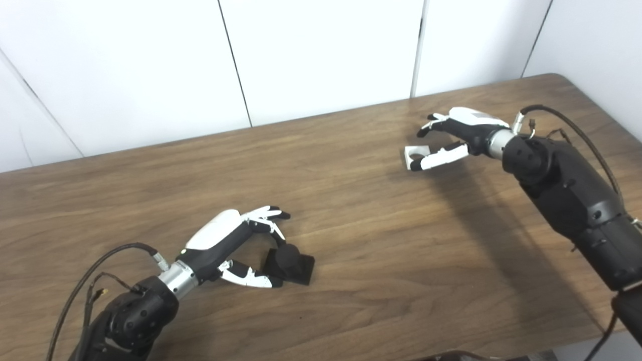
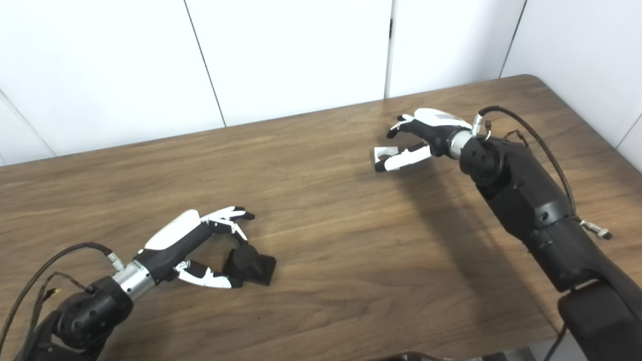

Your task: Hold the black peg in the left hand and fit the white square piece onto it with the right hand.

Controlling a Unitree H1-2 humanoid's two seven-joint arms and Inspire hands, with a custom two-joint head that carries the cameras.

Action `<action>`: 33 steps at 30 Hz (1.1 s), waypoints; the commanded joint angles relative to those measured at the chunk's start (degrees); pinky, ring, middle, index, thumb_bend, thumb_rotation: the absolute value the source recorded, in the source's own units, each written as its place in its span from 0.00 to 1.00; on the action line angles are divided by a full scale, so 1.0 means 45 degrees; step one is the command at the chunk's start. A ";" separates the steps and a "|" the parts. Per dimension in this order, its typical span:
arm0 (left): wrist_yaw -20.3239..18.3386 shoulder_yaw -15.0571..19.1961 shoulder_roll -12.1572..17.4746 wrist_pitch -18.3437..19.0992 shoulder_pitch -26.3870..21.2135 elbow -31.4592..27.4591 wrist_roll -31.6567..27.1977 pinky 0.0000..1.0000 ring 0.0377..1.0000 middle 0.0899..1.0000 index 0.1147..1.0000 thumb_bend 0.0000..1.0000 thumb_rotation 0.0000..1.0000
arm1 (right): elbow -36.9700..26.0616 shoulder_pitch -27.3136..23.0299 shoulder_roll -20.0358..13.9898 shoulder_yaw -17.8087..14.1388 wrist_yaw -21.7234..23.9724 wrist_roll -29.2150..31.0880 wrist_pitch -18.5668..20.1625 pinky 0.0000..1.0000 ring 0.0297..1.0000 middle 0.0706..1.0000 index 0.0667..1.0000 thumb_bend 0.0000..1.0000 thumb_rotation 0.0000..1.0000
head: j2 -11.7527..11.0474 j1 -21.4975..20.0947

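Observation:
The black peg (image 1: pixel 291 263), a round stub on a square black base, rests on the wooden table (image 1: pixel 351 210) at the near left. My left hand (image 1: pixel 235 245) is open around it, fingers above and thumb below, touching or nearly touching it. The white square piece (image 1: pixel 414 153) with a round hole lies on the table at the far right. My right hand (image 1: pixel 451 138) is open beside it, thumb tip at the piece, fingers arched above. The peg (image 2: pixel 250 264), the white piece (image 2: pixel 382 154), left hand (image 2: pixel 195 245) and right hand (image 2: pixel 419 138) also show in the right eye view.
White wall panels (image 1: pixel 321 55) stand behind the table's far edge. The table's right edge and rounded far corner (image 1: pixel 567 80) lie close to my right arm. Cables loop off both wrists.

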 commanded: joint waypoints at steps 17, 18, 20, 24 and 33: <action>-0.0716 -0.0352 0.0522 0.0565 0.0586 -0.0180 0.0833 0.95 0.95 0.88 0.42 0.52 0.07 | -0.0036 -0.0277 0.0197 0.0039 -0.0518 0.0087 -0.0182 1.00 0.99 0.98 0.80 0.94 0.46 | 0.0194 0.0187; -0.0754 -0.0358 0.0544 0.0629 0.0607 -0.0244 0.0842 0.95 0.95 0.88 0.42 0.52 0.07 | 0.0074 -0.0260 0.0193 0.0058 -0.0641 0.0067 -0.0299 1.00 0.99 0.97 0.80 0.93 0.44 | 0.0209 0.0192; -0.0782 -0.0373 0.0579 0.0699 0.0644 -0.0311 0.0856 0.94 0.95 0.88 0.42 0.52 0.07 | 0.0284 -0.0210 0.0187 0.0087 -0.0917 0.0035 -0.0552 0.98 0.97 0.97 0.79 0.90 0.40 | 0.0227 0.0193; -0.0772 -0.0384 0.0627 0.0712 0.0704 -0.0350 0.0839 0.93 0.95 0.88 0.42 0.52 0.07 | 0.0554 -0.0143 0.0178 0.0118 -0.1248 0.0044 -0.0822 0.97 0.97 0.96 0.78 0.87 0.36 | 0.0254 0.0196; -0.0742 -0.0364 0.0735 0.0604 0.0786 -0.0422 0.0789 0.93 0.94 0.87 0.42 0.52 0.07 | 0.0779 -0.0049 0.0183 0.0156 -0.1623 0.0010 -0.0827 0.96 0.96 0.95 0.78 0.83 0.34 | 0.0319 0.0234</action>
